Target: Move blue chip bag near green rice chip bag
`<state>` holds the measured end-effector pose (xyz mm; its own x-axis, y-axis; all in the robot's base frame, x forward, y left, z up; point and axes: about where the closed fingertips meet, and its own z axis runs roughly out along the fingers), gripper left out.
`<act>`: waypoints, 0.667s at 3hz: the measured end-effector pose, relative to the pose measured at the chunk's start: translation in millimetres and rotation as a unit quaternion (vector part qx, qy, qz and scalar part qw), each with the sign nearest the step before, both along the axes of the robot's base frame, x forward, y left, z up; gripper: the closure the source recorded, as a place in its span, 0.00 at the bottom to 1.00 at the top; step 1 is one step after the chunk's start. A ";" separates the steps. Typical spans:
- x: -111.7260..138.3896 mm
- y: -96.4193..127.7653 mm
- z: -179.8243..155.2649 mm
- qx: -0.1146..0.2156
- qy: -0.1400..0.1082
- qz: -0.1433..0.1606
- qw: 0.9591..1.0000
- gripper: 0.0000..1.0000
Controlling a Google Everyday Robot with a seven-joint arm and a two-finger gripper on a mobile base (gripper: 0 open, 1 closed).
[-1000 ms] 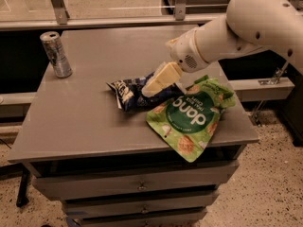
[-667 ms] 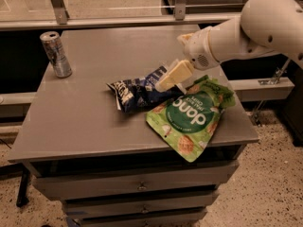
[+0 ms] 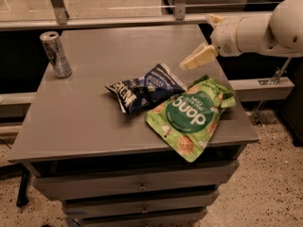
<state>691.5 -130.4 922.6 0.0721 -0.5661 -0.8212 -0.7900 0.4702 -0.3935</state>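
Observation:
The blue chip bag (image 3: pixel 144 88) lies crinkled near the middle of the grey table (image 3: pixel 80 122). Its right edge touches the green rice chip bag (image 3: pixel 191 115). The green bag lies flat at the table's front right, with one corner hanging over the front edge. My gripper (image 3: pixel 195 59) hovers above the table, up and to the right of the blue bag and just behind the green bag. It touches neither bag and holds nothing. The white arm (image 3: pixel 255 30) comes in from the right.
A silver can (image 3: pixel 56 53) stands upright at the table's back left corner. A rail with metal posts (image 3: pixel 57 6) runs behind the table. Drawers (image 3: pixel 142 186) sit below the tabletop. The table's right edge is close under the arm.
My gripper has lifted off the blue chip bag and drawn back up and to the right. The blue bag stays lying against the green bag.

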 end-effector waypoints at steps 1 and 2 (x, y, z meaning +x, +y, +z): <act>35.5 -19.8 35.7 0.030 -0.061 -0.013 0.998 0.00; 37.6 -25.3 48.8 0.032 -0.072 -0.018 0.997 0.00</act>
